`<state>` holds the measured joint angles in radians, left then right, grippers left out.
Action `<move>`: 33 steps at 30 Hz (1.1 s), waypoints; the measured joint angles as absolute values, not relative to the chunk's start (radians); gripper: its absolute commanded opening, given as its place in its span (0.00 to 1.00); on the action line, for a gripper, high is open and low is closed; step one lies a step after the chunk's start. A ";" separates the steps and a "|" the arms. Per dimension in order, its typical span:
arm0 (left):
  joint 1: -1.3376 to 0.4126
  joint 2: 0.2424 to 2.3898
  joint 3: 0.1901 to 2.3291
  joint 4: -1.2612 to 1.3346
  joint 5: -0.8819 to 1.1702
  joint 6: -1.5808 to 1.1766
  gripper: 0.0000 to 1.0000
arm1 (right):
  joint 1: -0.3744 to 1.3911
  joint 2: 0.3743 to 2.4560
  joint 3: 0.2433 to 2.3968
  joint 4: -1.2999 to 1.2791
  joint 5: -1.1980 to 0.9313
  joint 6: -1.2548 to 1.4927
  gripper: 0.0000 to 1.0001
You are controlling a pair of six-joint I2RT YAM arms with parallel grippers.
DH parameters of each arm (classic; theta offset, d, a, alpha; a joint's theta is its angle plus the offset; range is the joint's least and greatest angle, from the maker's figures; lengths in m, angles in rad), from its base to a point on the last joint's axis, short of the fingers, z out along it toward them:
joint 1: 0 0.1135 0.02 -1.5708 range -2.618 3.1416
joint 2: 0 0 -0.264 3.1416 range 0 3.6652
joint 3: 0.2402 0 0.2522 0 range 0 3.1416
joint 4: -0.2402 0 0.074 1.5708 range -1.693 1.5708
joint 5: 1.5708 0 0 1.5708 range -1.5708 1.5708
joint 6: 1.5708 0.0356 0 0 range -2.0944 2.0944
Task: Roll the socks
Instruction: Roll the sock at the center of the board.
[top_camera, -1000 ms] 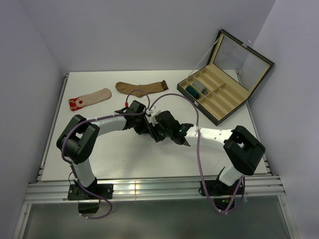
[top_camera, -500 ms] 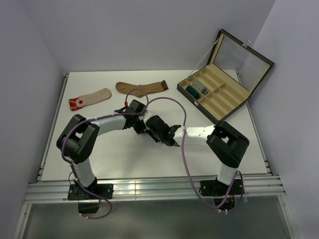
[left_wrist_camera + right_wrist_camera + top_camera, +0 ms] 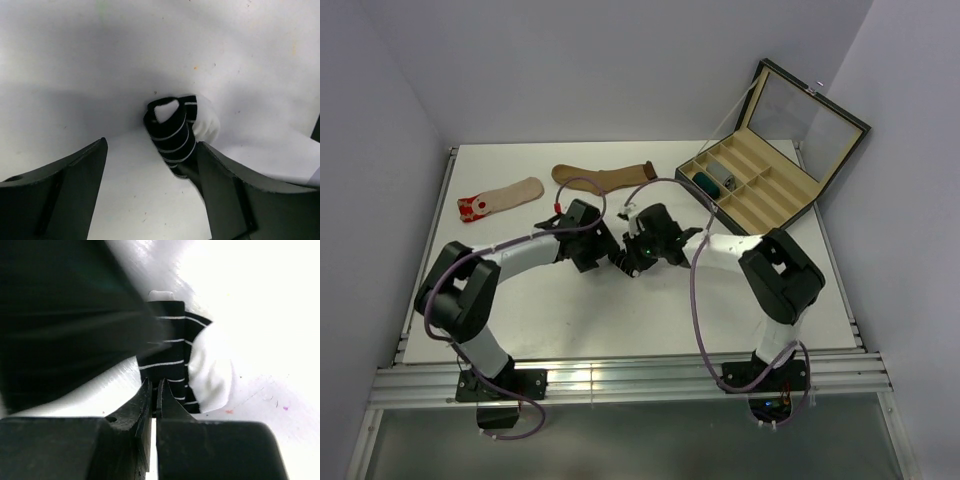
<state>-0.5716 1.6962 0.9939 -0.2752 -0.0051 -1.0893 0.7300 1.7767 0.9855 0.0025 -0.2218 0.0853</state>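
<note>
While the left gripper (image 3: pixel 151 146) is held wide open and empty, the rolled black sock with white stripes (image 3: pixel 171 134) is seen lying on the white table (image 3: pixel 75 60) between its fingers (image 3: pixel 60 195), close against the one at the right of the wrist view and well apart from the other. The right gripper (image 3: pixel 154 386) is pressed shut, and the same roll is found directly ahead of its tips, touching them, its white end bulging to the right. Whether any fabric is pinched there cannot be told. From above, both grippers are seen meeting at the roll, and a brown sock (image 3: pixel 605 176) is seen flat beyond them.
</note>
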 measured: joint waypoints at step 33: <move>-0.618 1.741 0.961 -0.183 0.009 -1.143 0.26 | 0.411 2.054 0.986 0.179 -1.068 0.544 0.27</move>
